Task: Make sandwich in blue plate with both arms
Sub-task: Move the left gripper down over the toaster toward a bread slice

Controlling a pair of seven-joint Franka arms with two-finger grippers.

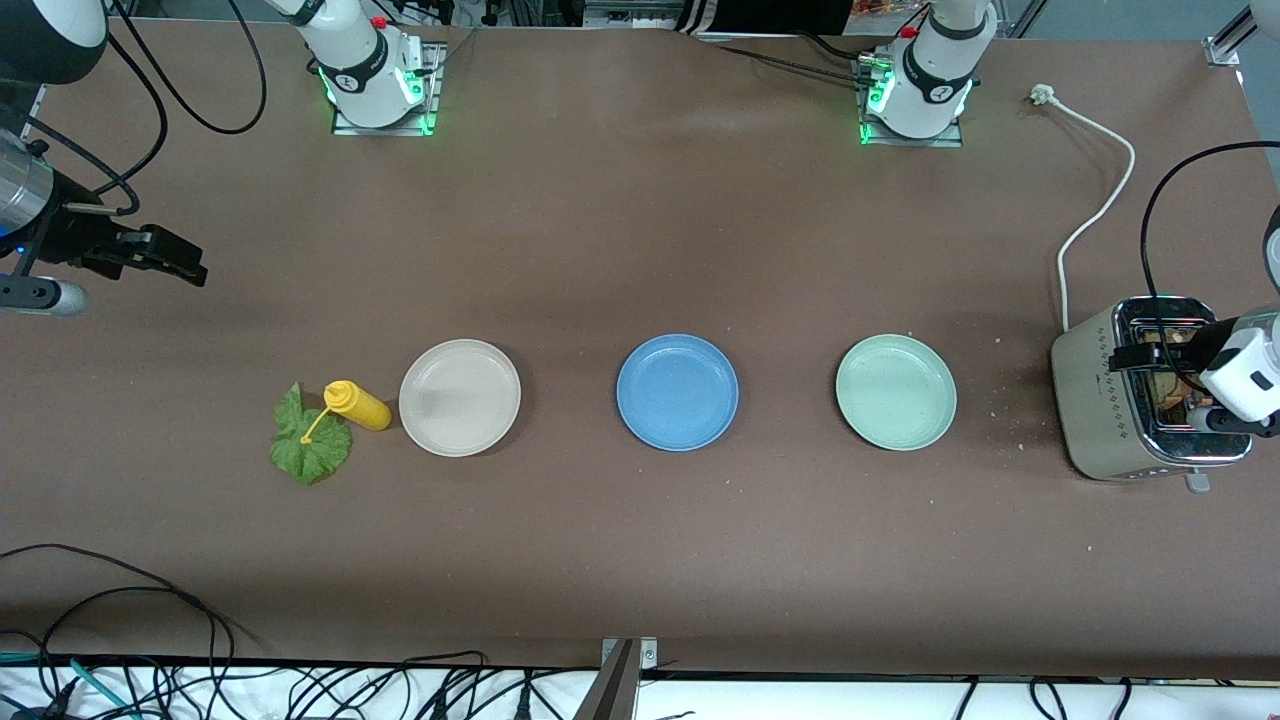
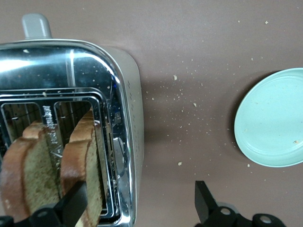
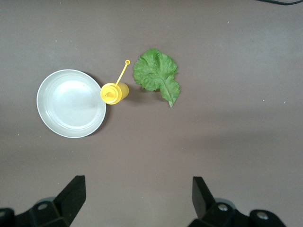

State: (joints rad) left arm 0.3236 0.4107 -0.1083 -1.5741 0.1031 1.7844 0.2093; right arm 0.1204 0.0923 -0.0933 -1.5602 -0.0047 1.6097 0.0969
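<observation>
Three round shallow plates with raised rims were set in a row across the brown table: a beige plate (image 1: 459, 397) toward the right arm's end, the blue plate (image 1: 677, 392) in the middle, a pale green plate (image 1: 896, 392) toward the left arm's end; all three were seen bare. A yellow squeeze bottle (image 1: 356, 405) stood just beside the beige plate, its nozzle over a ruffled green lettuce leaf (image 1: 309, 438) lying flat on the table; crumbs were scattered between the green plate and a shiny metal toaster (image 1: 1120, 400), in whose slots two brown bread slices (image 2: 52, 165) were held upright. The left gripper (image 2: 137, 208) was held spread wide over the toaster, one finger at a slice; the right gripper (image 3: 137, 198) was held spread and empty above the table near its own end.
</observation>
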